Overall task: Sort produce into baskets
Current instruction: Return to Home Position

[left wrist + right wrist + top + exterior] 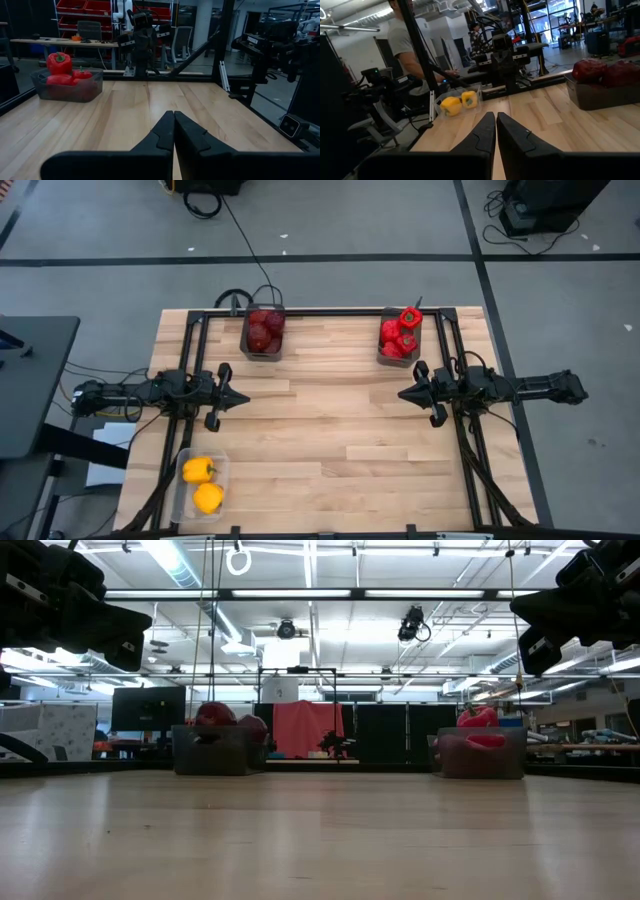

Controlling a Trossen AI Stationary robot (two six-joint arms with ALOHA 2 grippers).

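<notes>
**A:** Containers first. Log positions against the clear tub.

**B:** Clear tub sits at one corner of the surface, on the left arm's side. Contents: two yellow bell peppers, close together.

**A:** Grey bins?

**B:** Both stand along the surface edge opposite the tub. The maroon-fruit bin is the one closer to the tub. It holds dark maroon round fruits, piled up to the rim. The red-pepper bin is farther from the tub along that same edge. It holds red bell peppers in a heap, and one with a green stem sticks up above the rim.

**A:** End effectors?

**B:** Left end effector hovers near the tub, between it and the maroon-fruit bin. Its fingers are pressed together and grip nothing. Right end effector is well apart from the tub, across the surface and facing the left one. It is likewise closed and empty.

**A:** Anything else?

**B:** A person stands beyond the tub, off the surface.
</notes>
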